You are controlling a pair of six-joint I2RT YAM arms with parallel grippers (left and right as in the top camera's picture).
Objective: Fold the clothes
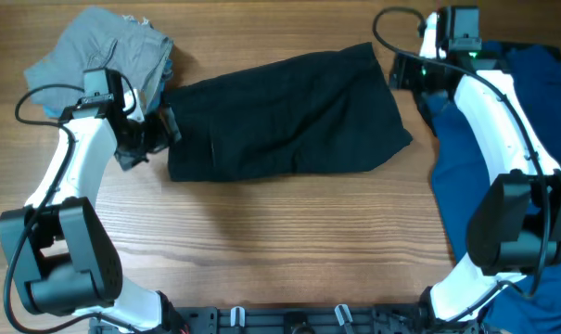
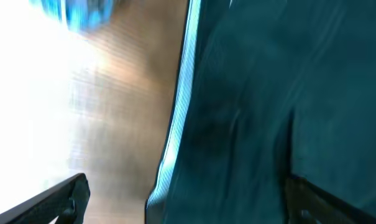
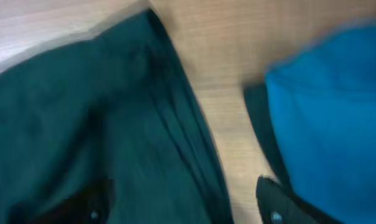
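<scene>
One pair of black shorts (image 1: 289, 116) lies spread out in the middle of the wooden table (image 1: 261, 250). One grey bundle of clothes (image 1: 104, 51) sits in the upper left, just beside the shorts. One blue shirt (image 1: 503, 148) fills the right side, with a strip of wood between it and the shorts. The left gripper (image 1: 159, 134) is at the shorts' left edge, its fingers wide apart. The right gripper (image 1: 401, 74) is by their upper right corner, its fingers also apart. Both hold nothing.

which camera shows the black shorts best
The overhead view: the black shorts lie on the table, almost wholly visible. Both wrist views are blurred close-ups, the left showing a pale-edged border, the right a section beside the blue shirt.
</scene>
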